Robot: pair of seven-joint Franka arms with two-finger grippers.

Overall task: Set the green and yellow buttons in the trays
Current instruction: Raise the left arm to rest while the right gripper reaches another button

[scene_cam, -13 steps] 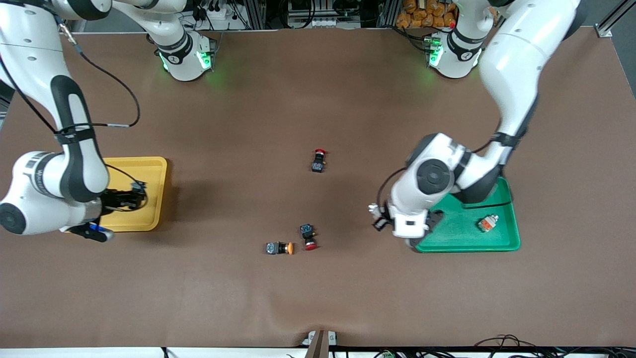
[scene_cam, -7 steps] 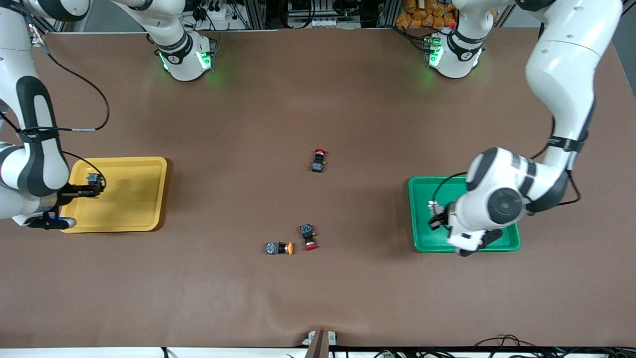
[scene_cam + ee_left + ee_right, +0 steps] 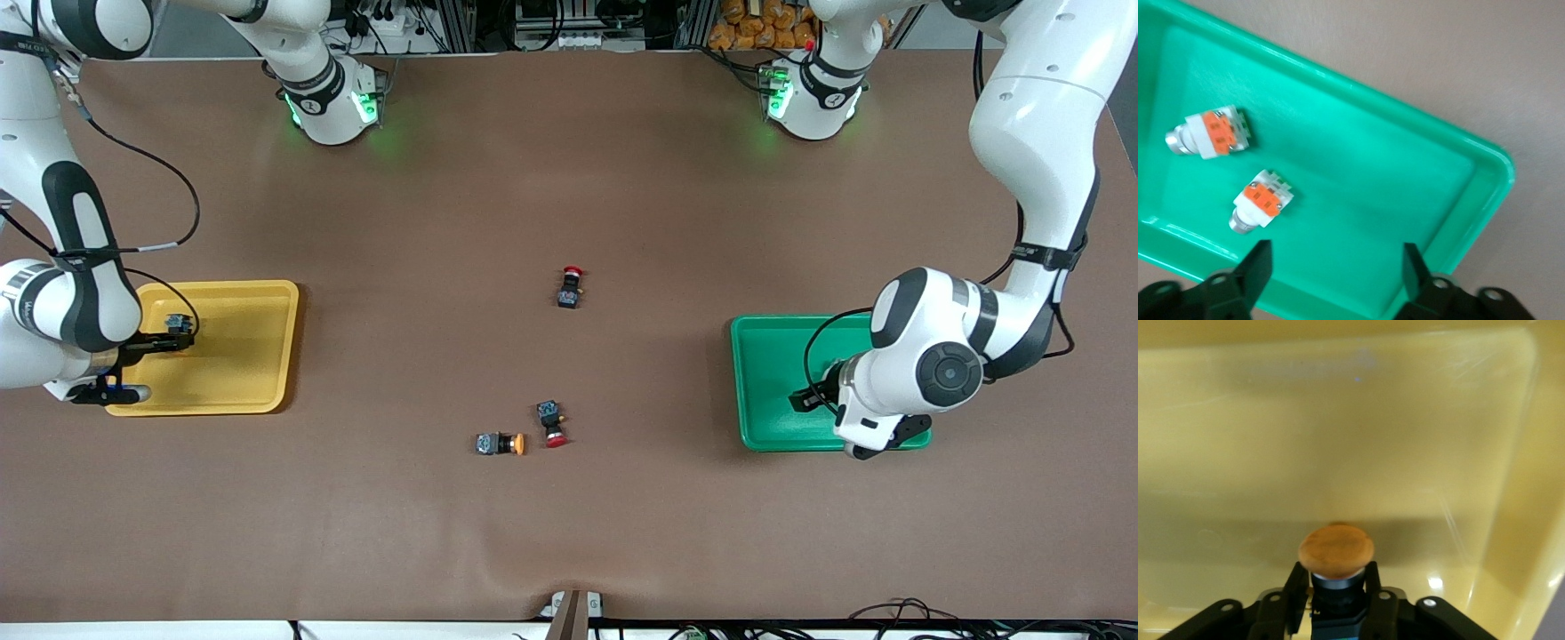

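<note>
My right gripper (image 3: 171, 336) is shut on a black-blue button with an orange-yellow cap (image 3: 1336, 551) and holds it just over the yellow tray (image 3: 240, 356), whose floor fills the right wrist view (image 3: 1338, 440). My left gripper (image 3: 805, 400) hangs open and empty (image 3: 1335, 257) over the green tray (image 3: 765, 356). Two whitish-grey buttons with orange patches (image 3: 1210, 132) (image 3: 1260, 202) lie in the green tray (image 3: 1405, 180); my left arm hides them in the front view. A second orange-capped button (image 3: 498, 443) lies on the table's middle.
Two black buttons with red caps lie on the brown table: one (image 3: 553, 422) right beside the loose orange-capped button, one (image 3: 570, 287) farther from the front camera. The two trays sit at the table's two ends.
My left gripper moved from beside the green tray to over it and let go of a whitish-grey button. My right gripper shifted with its button over the yellow tray, toward the right arm's end.
</note>
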